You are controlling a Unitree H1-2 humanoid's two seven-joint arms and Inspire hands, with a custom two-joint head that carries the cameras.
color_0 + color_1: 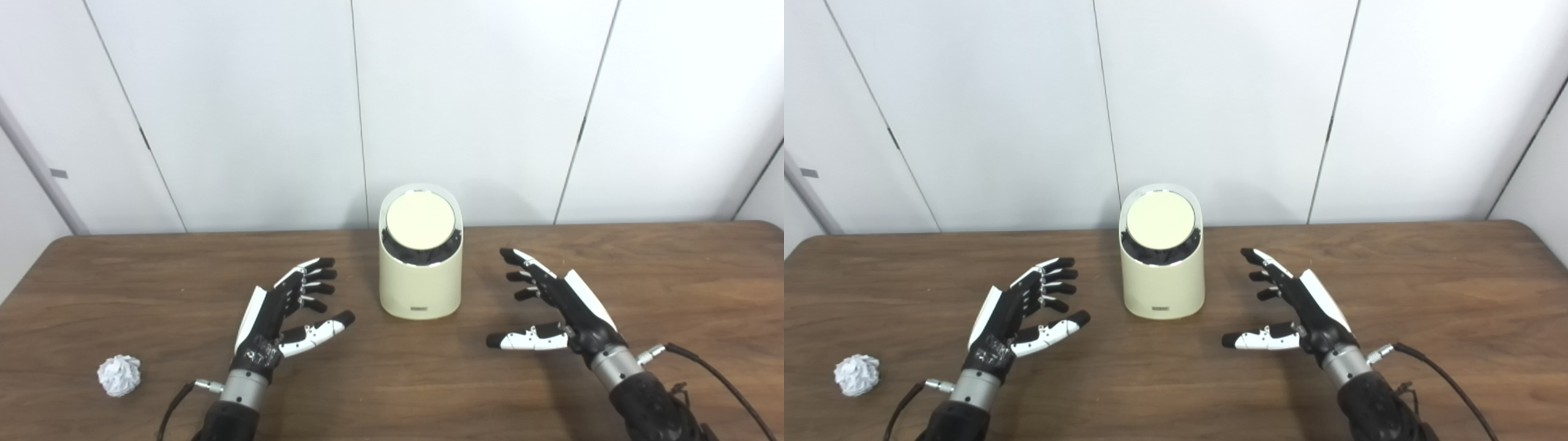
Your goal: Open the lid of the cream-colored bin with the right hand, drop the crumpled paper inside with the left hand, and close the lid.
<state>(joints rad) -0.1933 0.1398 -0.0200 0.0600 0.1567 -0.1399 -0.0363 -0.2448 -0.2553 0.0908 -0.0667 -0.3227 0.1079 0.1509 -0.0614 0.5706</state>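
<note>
While both our hands hover with fingers spread and empty, nothing is begun: the cream-colored bin (420, 269) stands mid-counter between them, lid (420, 222) shut. Our right hand (560, 304) must reach that lid first; the crumpled paper (119, 375) lies left of our left hand (283, 313).

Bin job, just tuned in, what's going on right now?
Nothing is being handled yet. The cream-colored bin stands mid-table with its lid closed. The left hand and right hand are both open, one on each side of it, touching nothing. The crumpled paper lies untouched near the table's front left edge.
</note>
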